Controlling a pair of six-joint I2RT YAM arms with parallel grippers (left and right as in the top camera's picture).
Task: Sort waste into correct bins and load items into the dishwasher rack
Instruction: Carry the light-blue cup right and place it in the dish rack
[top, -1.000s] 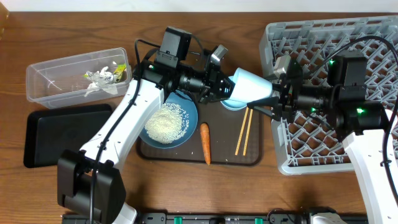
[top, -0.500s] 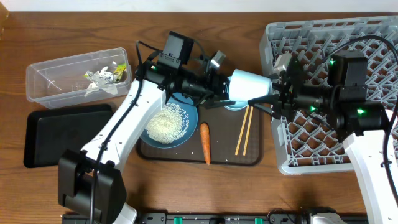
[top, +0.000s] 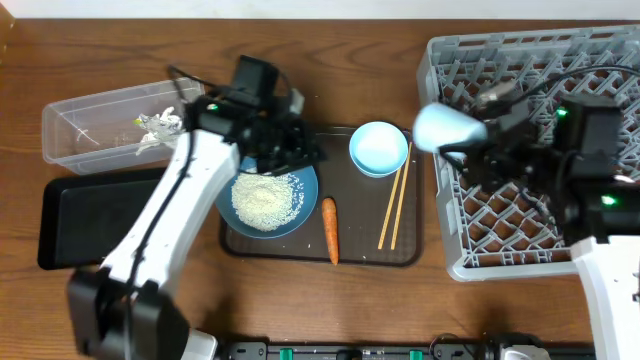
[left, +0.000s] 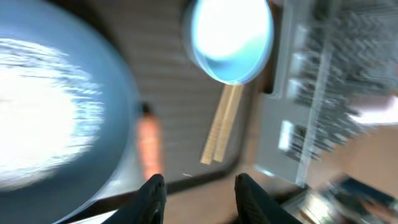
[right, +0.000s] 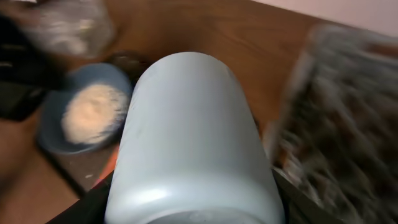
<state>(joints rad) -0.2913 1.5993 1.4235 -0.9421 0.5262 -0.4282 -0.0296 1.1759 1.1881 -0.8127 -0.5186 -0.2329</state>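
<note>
Overhead: your right gripper (top: 462, 135) is clamped on the light-blue cup (top: 440, 126), which is held above the left edge of the rack (top: 560, 60). Your left gripper (top: 295, 150) hangs over the far rim of the blue bowl (top: 308, 200) of rice (top: 264, 198). The saucer (top: 379, 148), chopsticks (top: 393, 208) and carrot (top: 330, 230) lie on the brown tray (top: 360, 225).

Left wrist: the fingers (left: 153, 194) stand apart with nothing between them.

Right wrist: the cup (right: 193, 143) fills the view.

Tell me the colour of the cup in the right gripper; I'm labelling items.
Plain light blue; the cup shows best in the right wrist view.
</note>
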